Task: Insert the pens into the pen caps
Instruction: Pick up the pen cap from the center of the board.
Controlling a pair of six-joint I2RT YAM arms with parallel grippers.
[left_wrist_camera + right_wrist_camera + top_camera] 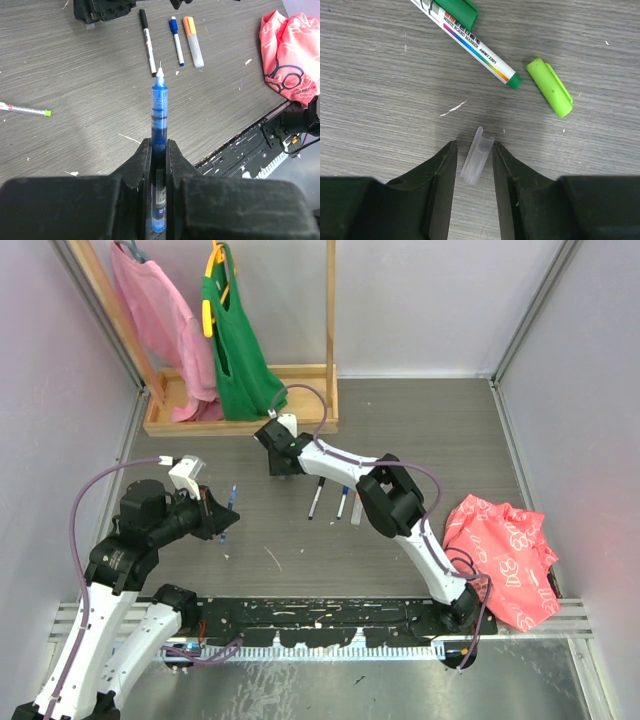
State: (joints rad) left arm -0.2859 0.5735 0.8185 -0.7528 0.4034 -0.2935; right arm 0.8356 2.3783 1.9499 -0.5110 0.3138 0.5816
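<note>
My left gripper (159, 147) is shut on a blue pen (159, 107), which it holds above the table with the bare white tip pointing away. My right gripper (475, 145) is down at the table with its jaws open on either side of a clear pen cap (477, 155). The cap lies flat, the right finger is almost at its open end, and a gap shows on the left side. Just beyond lie a light green cap (550, 87) and a green whiteboard marker (470, 37). A black pen (147, 42), a blue-capped pen (176, 41) and an orange highlighter (193, 42) lie side by side mid-table.
A wooden rack (240, 410) with a pink and a green garment stands at the back left. A red patterned bag (505, 555) lies at the right. A light-green-ended pen (25, 109) lies apart at the left. A black rail (320, 620) runs along the near edge. White scraps dot the table.
</note>
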